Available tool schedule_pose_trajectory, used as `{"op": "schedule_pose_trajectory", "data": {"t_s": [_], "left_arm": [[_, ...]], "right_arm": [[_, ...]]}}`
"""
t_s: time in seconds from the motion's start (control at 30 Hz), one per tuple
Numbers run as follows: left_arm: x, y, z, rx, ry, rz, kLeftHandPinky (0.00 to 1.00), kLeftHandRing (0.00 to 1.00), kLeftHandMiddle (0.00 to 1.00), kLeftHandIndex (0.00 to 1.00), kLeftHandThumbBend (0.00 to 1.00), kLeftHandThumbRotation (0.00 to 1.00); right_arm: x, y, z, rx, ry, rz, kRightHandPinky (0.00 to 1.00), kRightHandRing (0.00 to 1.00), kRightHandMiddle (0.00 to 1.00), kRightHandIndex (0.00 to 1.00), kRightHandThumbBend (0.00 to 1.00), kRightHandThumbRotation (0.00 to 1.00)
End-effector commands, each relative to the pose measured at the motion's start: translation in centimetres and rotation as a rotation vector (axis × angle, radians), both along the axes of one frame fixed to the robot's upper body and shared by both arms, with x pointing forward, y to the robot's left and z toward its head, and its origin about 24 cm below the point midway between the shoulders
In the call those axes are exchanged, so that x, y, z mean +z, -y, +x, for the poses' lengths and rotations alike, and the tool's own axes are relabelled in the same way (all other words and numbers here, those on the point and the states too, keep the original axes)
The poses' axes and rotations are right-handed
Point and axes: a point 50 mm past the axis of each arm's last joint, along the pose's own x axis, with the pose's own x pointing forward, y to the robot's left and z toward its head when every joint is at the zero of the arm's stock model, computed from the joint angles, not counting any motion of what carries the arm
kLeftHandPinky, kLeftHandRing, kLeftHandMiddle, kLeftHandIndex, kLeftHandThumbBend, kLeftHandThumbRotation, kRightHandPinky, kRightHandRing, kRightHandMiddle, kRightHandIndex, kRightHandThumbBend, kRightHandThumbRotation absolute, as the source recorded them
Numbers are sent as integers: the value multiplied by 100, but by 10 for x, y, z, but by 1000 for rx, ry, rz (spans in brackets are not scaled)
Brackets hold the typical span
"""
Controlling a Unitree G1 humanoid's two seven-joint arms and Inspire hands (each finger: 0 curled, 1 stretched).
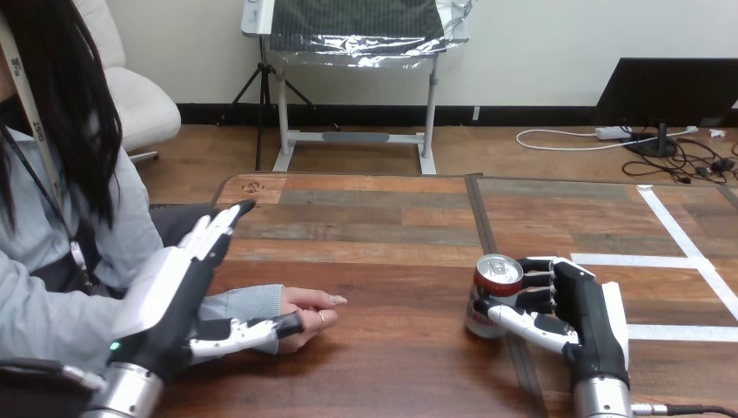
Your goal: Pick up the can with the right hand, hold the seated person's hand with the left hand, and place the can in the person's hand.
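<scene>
Gripping the can [493, 287], the right hand [592, 322] has fingers and thumb curled round it; can upright on the table [392, 252], right of centre. Person's hand [309, 315] rests well to the can's left, bare wood btwn. Left hand [174, 292] sits beside that wrist, fingers straight, thumb across the sleeve [248, 305], no clasp yet. Likely nxt: lift, carry leftward.

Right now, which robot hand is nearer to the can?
The right hand: its fingers curl round the can. The left hand is far off, beside the person's hand.
</scene>
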Motion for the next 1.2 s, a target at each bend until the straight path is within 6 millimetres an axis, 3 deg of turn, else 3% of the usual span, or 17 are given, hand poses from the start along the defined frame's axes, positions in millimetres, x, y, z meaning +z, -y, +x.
{"op": "schedule_pose_trajectory", "data": {"t_s": [0.0,1.17], "left_arm": [[31,-3,24,-25,120,101,97,98,96,95,100,55],[32,-22,50,11,-44,374,94,94,93,93,100,52]], "right_arm": [[30,0,22,17,165,-13,45,48,52,55,76,0],[38,-4,24,48,229,-42,44,47,53,55,76,0]]}}
